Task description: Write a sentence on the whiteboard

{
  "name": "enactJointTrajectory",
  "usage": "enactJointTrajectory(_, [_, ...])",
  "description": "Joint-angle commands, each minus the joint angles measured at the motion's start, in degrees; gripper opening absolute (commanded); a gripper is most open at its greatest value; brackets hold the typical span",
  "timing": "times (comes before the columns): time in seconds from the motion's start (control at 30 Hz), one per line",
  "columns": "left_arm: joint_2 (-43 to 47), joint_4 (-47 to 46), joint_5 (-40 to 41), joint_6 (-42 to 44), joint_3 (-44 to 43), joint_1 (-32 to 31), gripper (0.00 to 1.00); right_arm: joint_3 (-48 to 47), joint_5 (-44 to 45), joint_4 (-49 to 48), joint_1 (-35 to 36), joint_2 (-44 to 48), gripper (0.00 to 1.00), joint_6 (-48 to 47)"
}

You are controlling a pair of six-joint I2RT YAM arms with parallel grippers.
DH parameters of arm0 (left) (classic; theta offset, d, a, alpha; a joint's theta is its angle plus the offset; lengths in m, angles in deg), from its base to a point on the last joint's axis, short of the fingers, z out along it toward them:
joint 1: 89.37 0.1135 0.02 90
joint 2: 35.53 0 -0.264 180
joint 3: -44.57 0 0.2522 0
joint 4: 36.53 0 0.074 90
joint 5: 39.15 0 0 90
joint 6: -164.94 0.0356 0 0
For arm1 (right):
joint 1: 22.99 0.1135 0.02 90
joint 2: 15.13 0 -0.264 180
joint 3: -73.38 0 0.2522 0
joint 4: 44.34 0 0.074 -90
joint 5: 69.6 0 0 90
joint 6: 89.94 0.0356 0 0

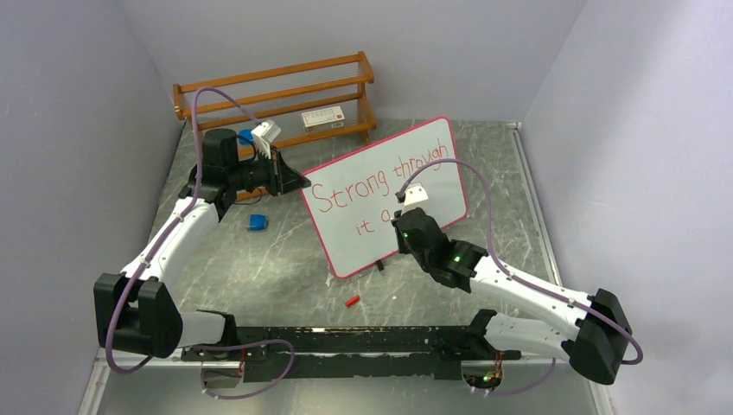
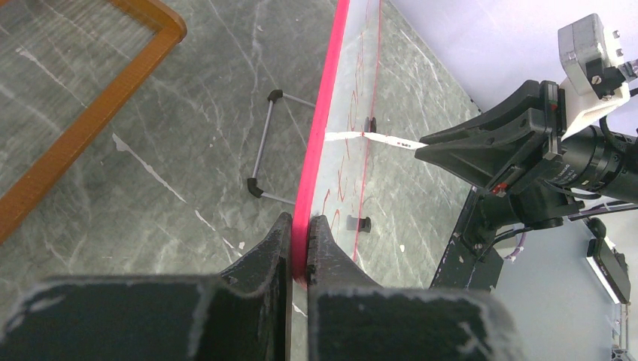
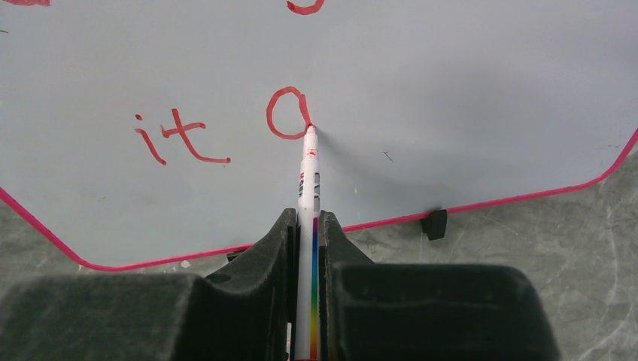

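The right gripper (image 3: pixel 307 219) is clamped on a white marker (image 3: pixel 308 177). Its red tip touches the whiteboard (image 3: pixel 466 90) at 12 o'clock, on the closing stroke of an "a". The sentence (image 1: pixel 341 194) so far reads "Strong through" above "it a", and the last word looks barely begun. At the board's 9 o'clock edge in the top view, the left gripper (image 2: pixel 299 229) pinches the pink rim, holding it upright.

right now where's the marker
In the right wrist view the marker is clamped in the right gripper, its tip touching the whiteboard at the right edge of the red "a", just right of "it" on the lower line of the sentence.
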Motion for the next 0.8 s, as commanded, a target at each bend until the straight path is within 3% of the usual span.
enactJointTrajectory(0.0, [-2.27, 5.04, 6.21, 4.00, 0.84, -0.80, 0.05, 0.75, 2.05, 0.31, -0.40, 0.12, 0.00, 0.57])
enactJointTrajectory(0.77, [-2.32, 4.96, 6.08, 3.89, 0.85, -0.81, 0.05, -3.78, 1.03, -2.20, -1.35, 1.98, 0.00, -2.82])
